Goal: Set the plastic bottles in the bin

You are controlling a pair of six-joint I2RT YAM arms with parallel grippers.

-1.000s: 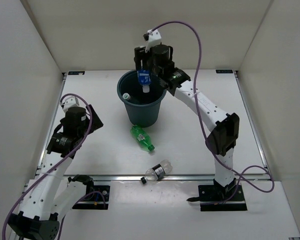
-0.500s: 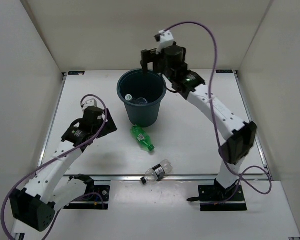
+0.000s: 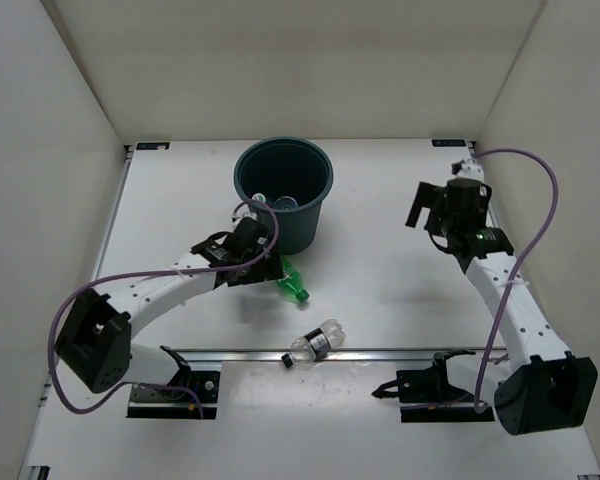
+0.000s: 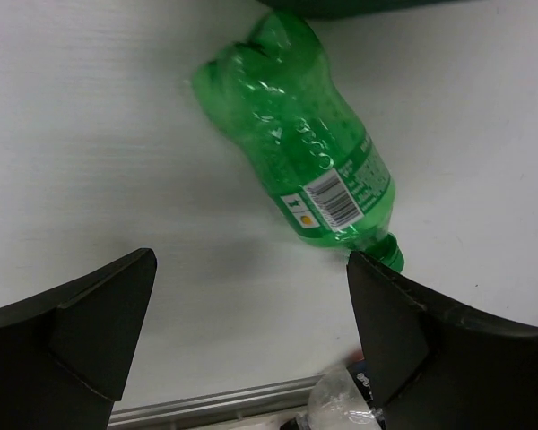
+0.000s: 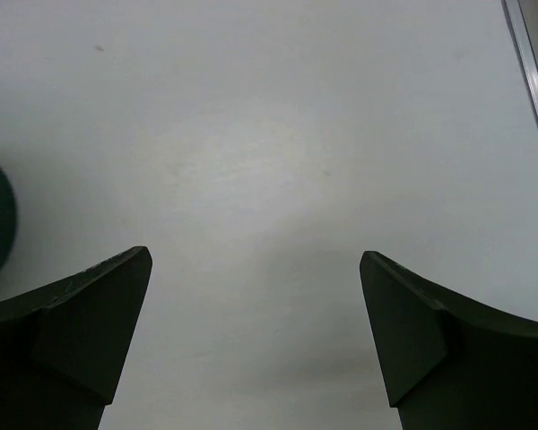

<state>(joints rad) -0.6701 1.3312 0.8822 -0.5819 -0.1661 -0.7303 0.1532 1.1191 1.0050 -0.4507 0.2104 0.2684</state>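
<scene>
Tabletop (image 3: 380, 290) white, walls (image 3: 280, 60) pale; green bottle (image 4: 300, 152) lies upper-centre, just beyond the wide-spread left gripper (image 4: 251, 260); right gripper (image 5: 255, 253) equally wide.

Green bottle (image 4: 300, 166): lies on its side at upper centre of the frame, cap toward lower right, barcode label facing up.
Left gripper (image 4: 251, 269): jaws spread wide at the lower corners, nothing between them, apart from the green bottle.
Clear bottle (image 4: 341, 408): a sliver at the bottom edge, by the right-hand jaw.
Bin (image 4: 368, 7): dark edge along the top.
Table (image 4: 90, 134): white.
</scene>
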